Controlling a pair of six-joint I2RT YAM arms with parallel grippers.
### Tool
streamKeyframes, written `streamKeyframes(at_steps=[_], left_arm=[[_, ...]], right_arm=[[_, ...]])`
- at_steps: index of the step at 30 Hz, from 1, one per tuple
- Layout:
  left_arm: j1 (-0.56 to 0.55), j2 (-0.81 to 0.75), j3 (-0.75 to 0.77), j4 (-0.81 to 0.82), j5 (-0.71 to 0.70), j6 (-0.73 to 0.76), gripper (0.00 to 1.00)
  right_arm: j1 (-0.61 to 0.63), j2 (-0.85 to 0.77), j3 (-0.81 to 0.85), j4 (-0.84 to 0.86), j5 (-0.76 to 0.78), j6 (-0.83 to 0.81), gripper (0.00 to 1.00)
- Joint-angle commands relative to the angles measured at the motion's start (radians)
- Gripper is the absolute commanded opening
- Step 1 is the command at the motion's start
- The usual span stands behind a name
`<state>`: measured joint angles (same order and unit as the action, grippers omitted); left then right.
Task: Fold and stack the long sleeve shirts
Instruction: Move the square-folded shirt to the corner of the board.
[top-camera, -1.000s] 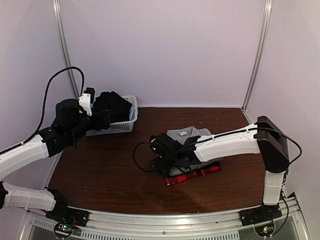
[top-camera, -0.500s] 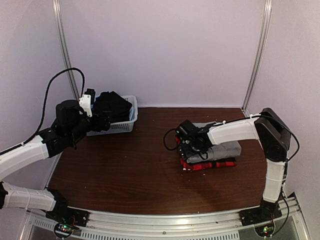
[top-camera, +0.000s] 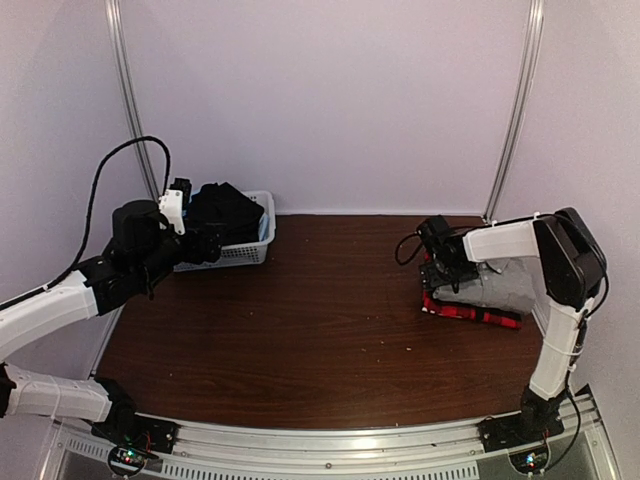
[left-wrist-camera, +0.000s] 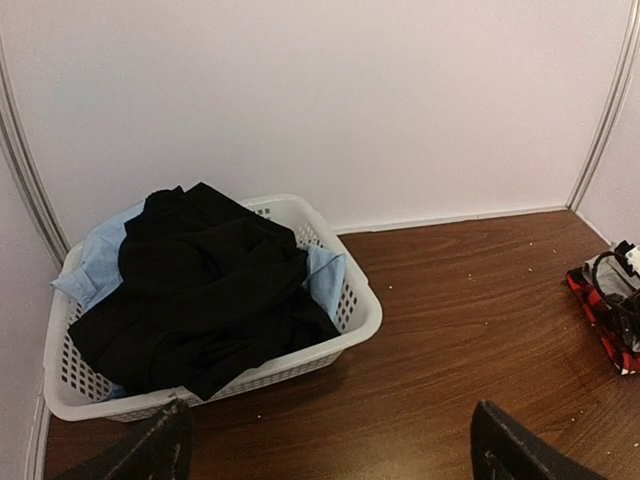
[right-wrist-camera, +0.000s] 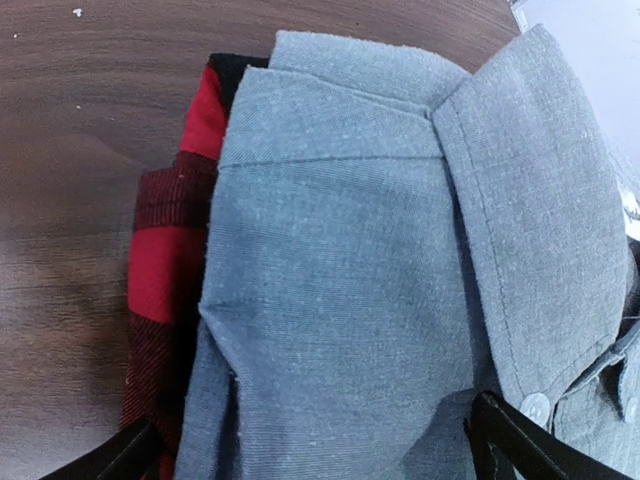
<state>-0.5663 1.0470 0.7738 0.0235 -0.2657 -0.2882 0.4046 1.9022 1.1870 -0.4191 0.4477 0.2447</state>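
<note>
The left gripper (left-wrist-camera: 330, 455) hangs in the air near the white mesh basket (left-wrist-camera: 365, 320) at the far left corner of the brown wooden table (top-camera: 300, 330). Its 2 fingers stand wide apart with nothing between them.

Inside the basket, the black shirt (left-wrist-camera: 200, 280) lies crumpled on top. The light blue shirt (left-wrist-camera: 95, 265) is under it, showing at the left rim and again at the right side. Both are unfolded.

The right arm reaches to the far right side of the table, where 2 folded shirts are stacked. The grey shirt (right-wrist-camera: 380, 280) lies on top with its collar and a button showing. The red-and-black plaid shirt (right-wrist-camera: 165, 270) is beneath it, its edge sticking out along the near and left sides of the stack.

The right gripper (right-wrist-camera: 320, 450) sits low at the left end of this stack. Its fingers are spread wide above the grey cloth and are not pinching anything. Whether the fingertips touch the fabric cannot be told. The stack lies well apart from the basket, with bare table between them.
</note>
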Motion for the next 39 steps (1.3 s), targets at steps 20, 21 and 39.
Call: streamKeyframes(at_steps=[20, 21, 39], left_arm=[[0.004, 0.107, 0.009, 0.075, 0.104, -0.02, 0.98], [0.003, 0.111, 0.01, 0.078, 0.108, -0.021, 0.98], [0.005, 0.151, 0.03, 0.035, 0.073, -0.063, 0.98]], right_arm=[[0.037, -0.723, -0.575, 0.062, -0.21, 0.389, 1.0], [0.041, -0.74, -0.59, 0.077, -0.237, 0.394, 1.0], [-0.113, -0.596, -0.713, 0.306, -0.378, 0.436, 1.0]])
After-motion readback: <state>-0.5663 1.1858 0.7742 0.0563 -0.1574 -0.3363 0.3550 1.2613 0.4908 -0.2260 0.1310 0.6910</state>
